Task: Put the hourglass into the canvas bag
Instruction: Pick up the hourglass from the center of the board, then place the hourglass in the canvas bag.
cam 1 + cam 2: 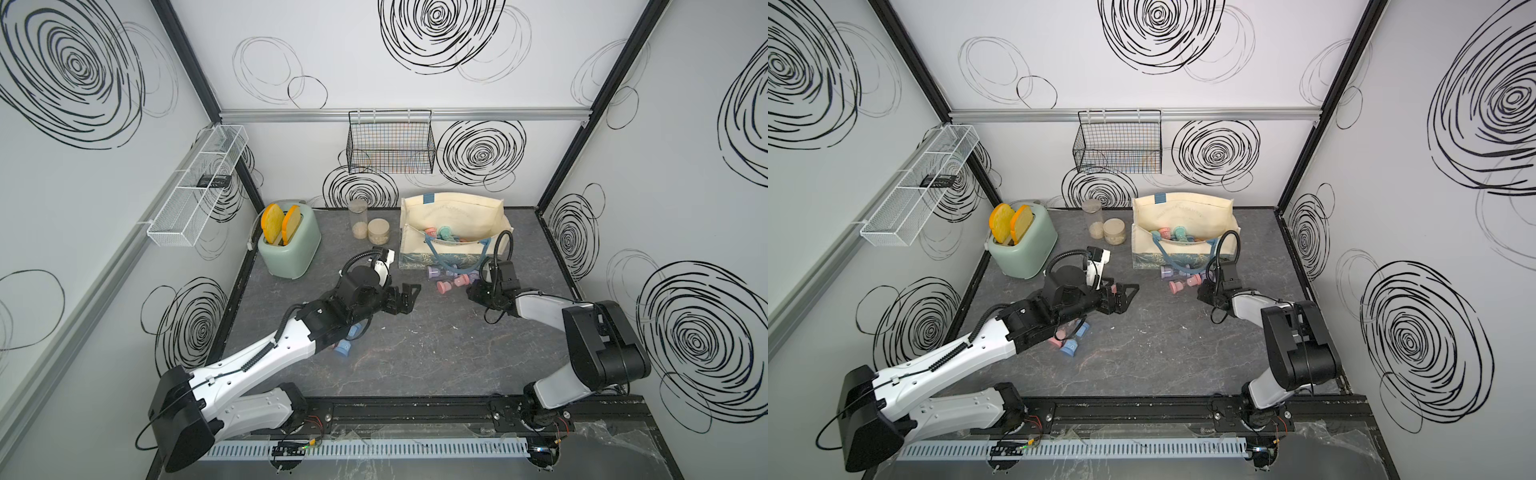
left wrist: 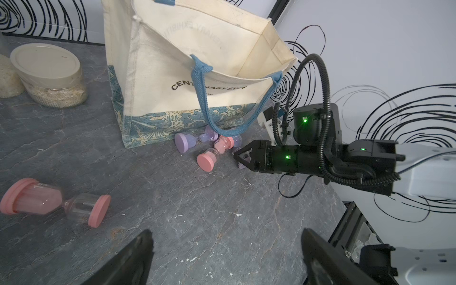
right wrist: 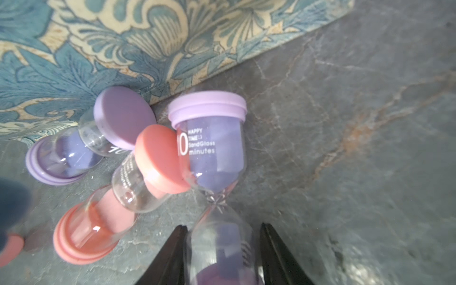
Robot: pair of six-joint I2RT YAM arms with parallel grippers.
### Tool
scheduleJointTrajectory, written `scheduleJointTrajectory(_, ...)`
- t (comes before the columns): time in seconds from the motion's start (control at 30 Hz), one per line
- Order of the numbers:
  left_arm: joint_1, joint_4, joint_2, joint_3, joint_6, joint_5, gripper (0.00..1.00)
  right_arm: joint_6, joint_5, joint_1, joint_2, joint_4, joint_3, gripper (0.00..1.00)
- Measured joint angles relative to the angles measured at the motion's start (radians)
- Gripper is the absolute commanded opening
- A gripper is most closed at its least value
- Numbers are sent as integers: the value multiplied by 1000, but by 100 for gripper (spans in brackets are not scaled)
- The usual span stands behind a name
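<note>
The cream canvas bag (image 1: 453, 216) (image 1: 1183, 212) (image 2: 172, 61) stands open at the back right, with several hourglasses (image 1: 440, 236) inside it. More hourglasses lie on the table against its floral band (image 3: 98, 49). My right gripper (image 1: 471, 289) (image 1: 1202, 291) (image 2: 238, 158) (image 3: 223, 225) is shut on the near glass bulb of a purple hourglass (image 3: 212, 148) lying there. A pink hourglass (image 3: 158, 160) leans on it. My left gripper (image 1: 411, 293) (image 1: 1129, 293) (image 2: 225, 232) hangs open over the table's middle, nothing between its fingers.
A second purple hourglass (image 2: 195, 140) and a pink one (image 2: 54, 202) lie nearby. A blue hourglass (image 1: 345, 347) lies under my left arm. A green toaster (image 1: 291, 245), two jars (image 1: 370, 226), a black wire basket (image 1: 390, 143) and a white mesh shelf (image 1: 195, 183) line the back and left.
</note>
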State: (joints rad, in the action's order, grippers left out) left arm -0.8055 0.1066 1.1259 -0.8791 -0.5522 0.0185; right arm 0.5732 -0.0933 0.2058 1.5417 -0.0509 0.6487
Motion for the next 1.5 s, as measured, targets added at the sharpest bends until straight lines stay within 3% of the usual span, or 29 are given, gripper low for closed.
scheduleJointTrajectory(0.57, 23, 9, 0, -46, 14, -3, 96, 10, -95, -190, -314, 129, -53, 33)
scheduleJointTrajectory(0.9, 56, 12, 0, -91, 29, -6, 96, -14, -73, -195, -478, 225, 114, 33)
scheduleJointTrajectory(1.13, 91, 19, -2, -98, 40, -18, 96, -59, -35, -89, -379, 253, 362, 32)
scheduleJointTrajectory(1.5, 163, 33, -72, -82, 48, -26, 96, -162, -13, 79, 9, 283, 677, 32)
